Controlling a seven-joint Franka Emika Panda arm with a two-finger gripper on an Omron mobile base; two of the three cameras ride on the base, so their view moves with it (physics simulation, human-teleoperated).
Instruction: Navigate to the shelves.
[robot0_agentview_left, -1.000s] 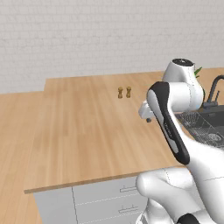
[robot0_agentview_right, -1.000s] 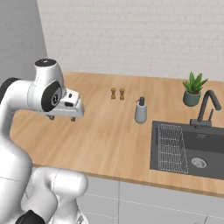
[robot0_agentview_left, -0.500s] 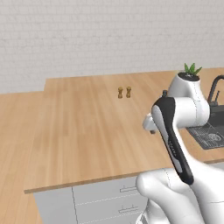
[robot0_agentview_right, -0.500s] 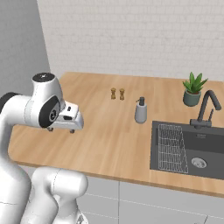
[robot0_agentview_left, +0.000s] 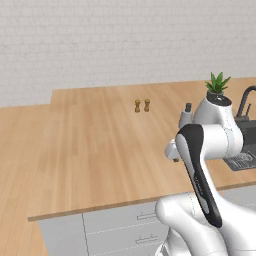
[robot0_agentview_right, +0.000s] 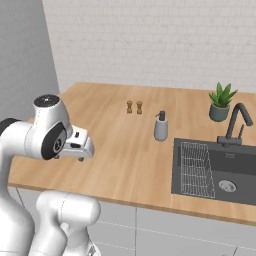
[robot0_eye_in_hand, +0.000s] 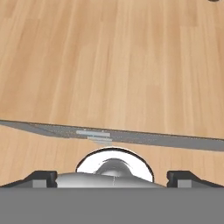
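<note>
Smooth plank-grained wooden counter (robot0_agentview_right: 130, 145) – two small brown shakers (robot0_agentview_right: 134, 106), grey soap dispenser (robot0_agentview_right: 161, 126); gripper (robot0_eye_in_hand: 113, 177) fingers wide apart.

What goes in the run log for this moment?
phase: navigating | shelves: unseen | gripper: open, empty, above wooden counter | nearby: soap dispenser, sink, potted plant
</note>
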